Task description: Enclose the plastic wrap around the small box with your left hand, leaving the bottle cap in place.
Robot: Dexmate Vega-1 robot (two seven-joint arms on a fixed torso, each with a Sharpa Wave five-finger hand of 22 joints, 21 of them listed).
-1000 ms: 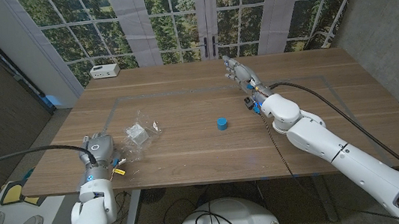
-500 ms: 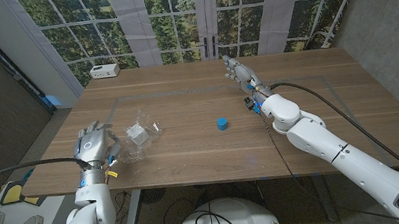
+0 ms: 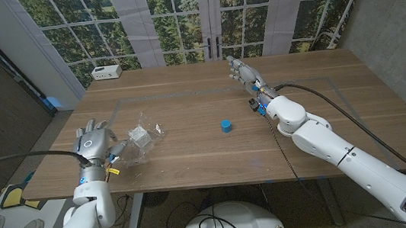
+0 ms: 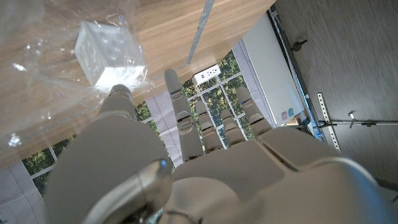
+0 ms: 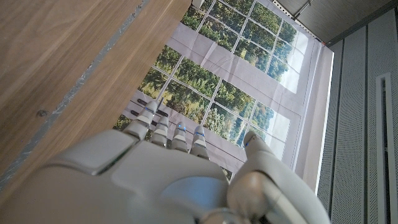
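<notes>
The robot's left hand [image 3: 93, 142], fingers apart and holding nothing, hovers at the near-left edge of the wooden table [image 3: 193, 161], with the small white box [image 3: 140, 136] on its crumpled plastic wrap [image 3: 136, 148] lying just beside it, toward the table's middle. The wrist view shows a fingertip [image 4: 120, 91] at the wrap's edge (contact cannot be told). The blue bottle cap [image 3: 225, 126] sits well beyond the box, and the right hand [image 3: 243, 72], fingers extended and empty, waits farther off, leaving the left much the nearer.

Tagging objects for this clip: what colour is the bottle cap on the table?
Blue; the bottle cap shows best in the head view.
</notes>
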